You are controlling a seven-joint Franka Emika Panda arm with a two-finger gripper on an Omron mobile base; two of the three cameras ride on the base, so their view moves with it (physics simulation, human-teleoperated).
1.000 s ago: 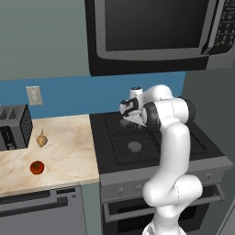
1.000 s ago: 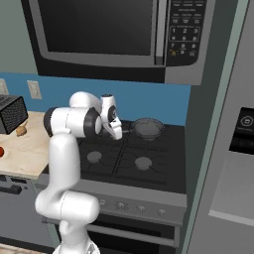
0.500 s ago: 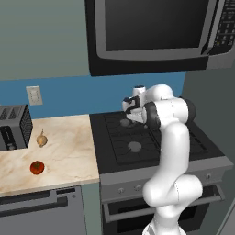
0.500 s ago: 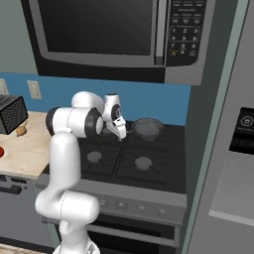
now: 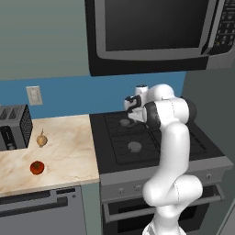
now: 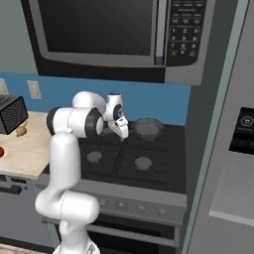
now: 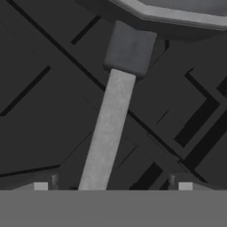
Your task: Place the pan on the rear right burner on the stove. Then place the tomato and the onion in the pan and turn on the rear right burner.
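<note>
Now — pan [image 6: 147, 128] on stove [image 6: 149, 171], fingers [image 7: 185, 186] spread.

White arm [image 5: 170, 151], glossy rounded segments, fat bulbous base link. Dark grey bands at joints, large dark disc at elbow [image 6: 92, 123]. Hand [image 6: 118, 119] white with black patches. Gripper [image 7: 113, 187]: two small fingertips [image 7: 41, 186], pale grey square pads on dark tips.
</note>
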